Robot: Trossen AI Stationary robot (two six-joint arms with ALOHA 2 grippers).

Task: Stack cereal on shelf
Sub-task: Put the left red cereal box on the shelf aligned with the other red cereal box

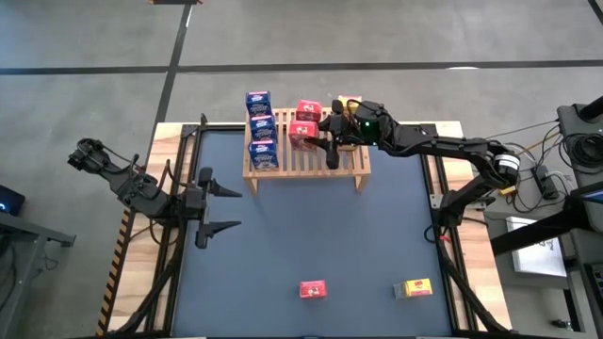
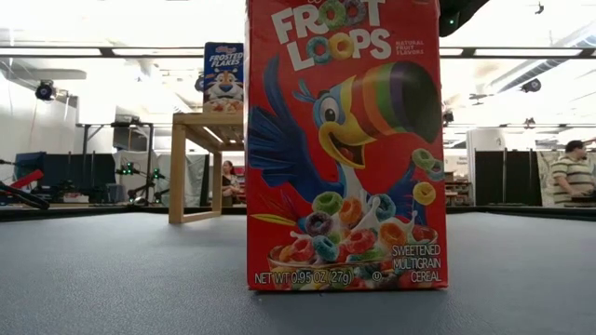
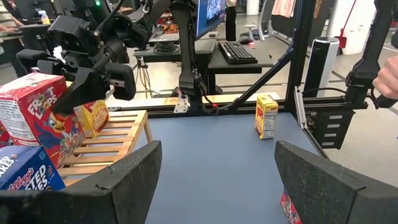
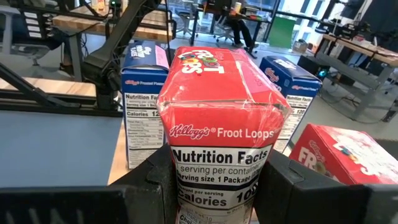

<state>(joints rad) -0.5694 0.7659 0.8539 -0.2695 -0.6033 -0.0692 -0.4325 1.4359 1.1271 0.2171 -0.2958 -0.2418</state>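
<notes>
Fingers of the right gripper [image 4: 214,186] are clamped on a red box [image 4: 221,130] above the shelf [image 1: 311,160]; left gripper [image 1: 219,207] is spread wide, idle — six boxes are shelved, two remain on the table [image 1: 311,235]

You get bright, even overhead light, so shadows on the worktop [image 1: 311,226] stay faint. In the low view the ceiling lights blow out white. The red box [image 4: 221,124] shows soft glare on its wrap in the right wrist view.

left gripper [image 1: 219,208] agape, right gripper [image 1: 332,141] clamped — gripping
</notes>
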